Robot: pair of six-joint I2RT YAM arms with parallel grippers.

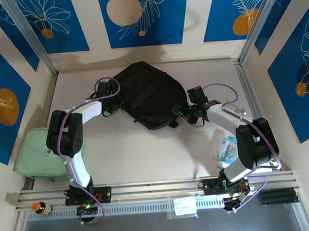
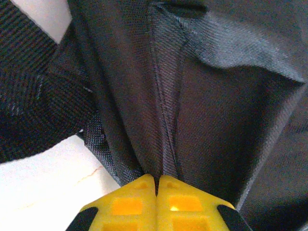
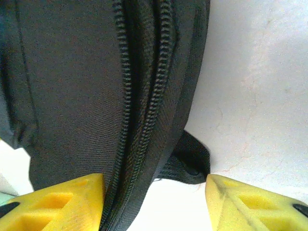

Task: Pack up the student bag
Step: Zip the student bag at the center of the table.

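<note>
Found the student bag (image 1: 151,95) lying flat at the far middle of the pale surface (image 1: 146,152), between the two arms. Saw the left pincer (image 2: 156,185) at the bag's left edge, brought fully together, its yellow fingers (image 2: 125,207) meeting tip to tip and clamped on a raised fold of the black fabric. Noted a broad woven strap (image 2: 33,110) just left of that fold.

Found the right pincer (image 3: 154,192) at the bag's near right edge, standing about half apart and clamped on nothing. Between its tips, saw the bag's side with a zip (image 3: 126,96) running down it and a small black tab (image 3: 190,161) resting on the surface. Could not tell whether either tip touched the fabric.

Elsewhere, noted a mint-green case (image 1: 40,155) at the left edge and a clear packet (image 1: 227,148) beside the right arm.
</note>
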